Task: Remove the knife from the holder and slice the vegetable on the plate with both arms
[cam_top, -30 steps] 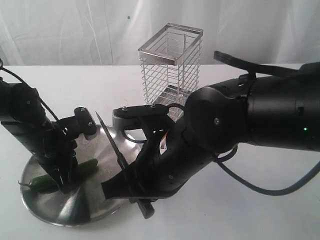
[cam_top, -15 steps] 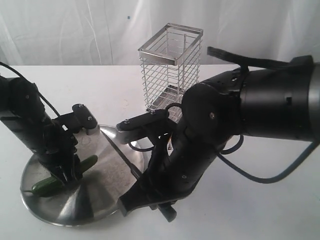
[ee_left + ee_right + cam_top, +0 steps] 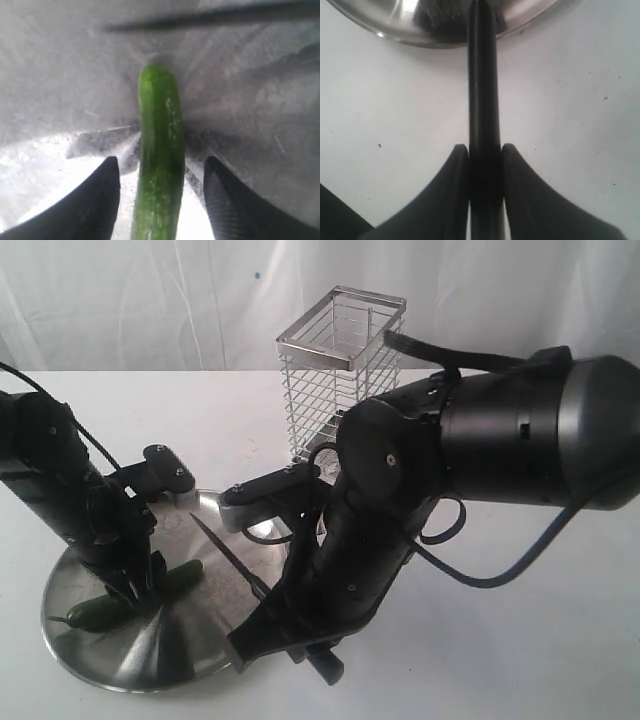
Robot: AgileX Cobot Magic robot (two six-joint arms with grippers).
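**Inspector:** Report the right pincer first.

**Robot:** My right pincer [image 3: 485, 165] is clamped on the knife [image 3: 483, 95] by its black handle, both fingers pressed flush to its sides. In the exterior view it sits low at the near edge of the plate [image 3: 185, 645], above the white surface [image 3: 500, 660]. The blade [image 3: 228, 555] slants up and away over the plate, tip pointing toward my left arm.

**Inspector:** And the left?

**Robot:** My left pincer [image 3: 161, 200] stands apart, one finger on each side of the vegetable [image 3: 159, 165], with a gap showing between each finger and the green skin. I am not gripping it.

**Inspector:** Location of the vegetable?

**Robot:** Lying on the plate, left half, stem end toward the plate's left rim. The left wrist view shows its blunt end near the blade, which crosses just beyond it. I cannot tell whether the blade touches it.

**Inspector:** The holder?

**Robot:** The holder [image 3: 340, 370] stands upright on the surface, farthest back, behind my right arm, well apart from the plate.
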